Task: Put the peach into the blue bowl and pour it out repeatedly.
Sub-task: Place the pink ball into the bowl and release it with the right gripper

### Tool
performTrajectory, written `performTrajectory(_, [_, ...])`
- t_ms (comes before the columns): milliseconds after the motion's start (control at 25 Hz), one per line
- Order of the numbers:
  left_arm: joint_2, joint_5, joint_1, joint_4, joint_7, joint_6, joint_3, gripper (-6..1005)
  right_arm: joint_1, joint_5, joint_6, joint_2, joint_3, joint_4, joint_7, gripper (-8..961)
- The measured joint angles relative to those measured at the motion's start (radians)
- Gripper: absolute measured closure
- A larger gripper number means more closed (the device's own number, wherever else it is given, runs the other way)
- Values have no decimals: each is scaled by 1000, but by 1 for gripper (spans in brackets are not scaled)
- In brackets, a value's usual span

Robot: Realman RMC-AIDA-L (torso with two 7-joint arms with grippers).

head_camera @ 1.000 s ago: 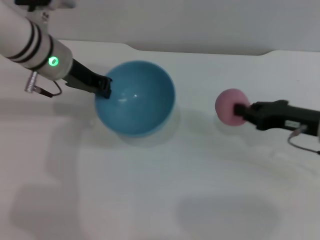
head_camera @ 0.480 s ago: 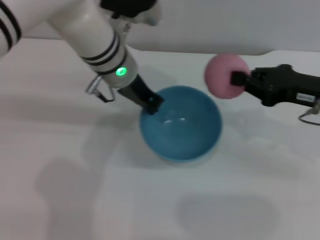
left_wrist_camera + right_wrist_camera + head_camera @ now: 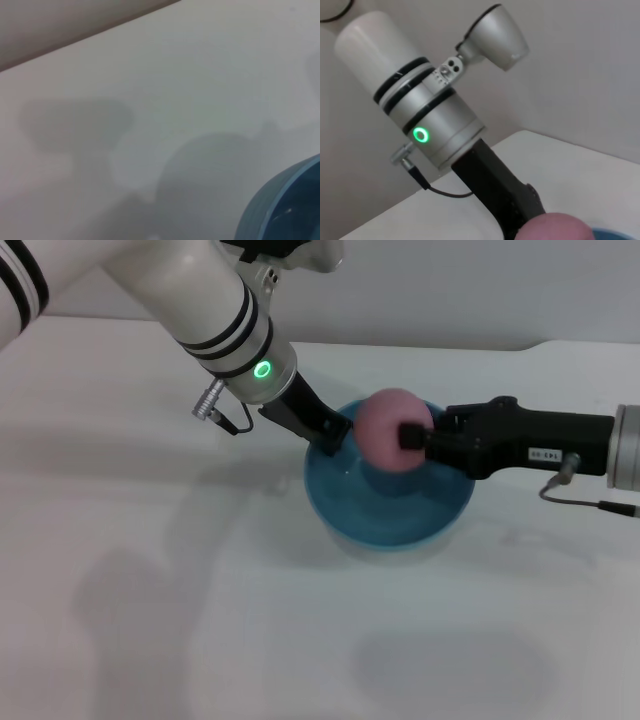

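Peach is seen in the head view clamped in the right gripper directly above the hollow of the blue bowl, whose far-left rim is pinched by the left gripper, while only bowl rim is shown in the left wrist view and the peach's top in the right wrist view.

Blue bowl dragged rightward by left gripper clamped on rim. Right gripper carried peach from beside bowl to directly above bowl's opening. Peach previously well apart from bowl.
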Motion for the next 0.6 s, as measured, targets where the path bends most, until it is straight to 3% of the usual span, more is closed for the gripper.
performTrajectory(120, [1, 3, 1, 1, 0, -2, -1, 999, -20, 3, 0, -4, 7, 11, 7, 740])
performTrajectory(600, [3, 13, -14, 10, -1, -33, -1, 999, -74, -4, 8, -7, 44, 45, 23, 626])
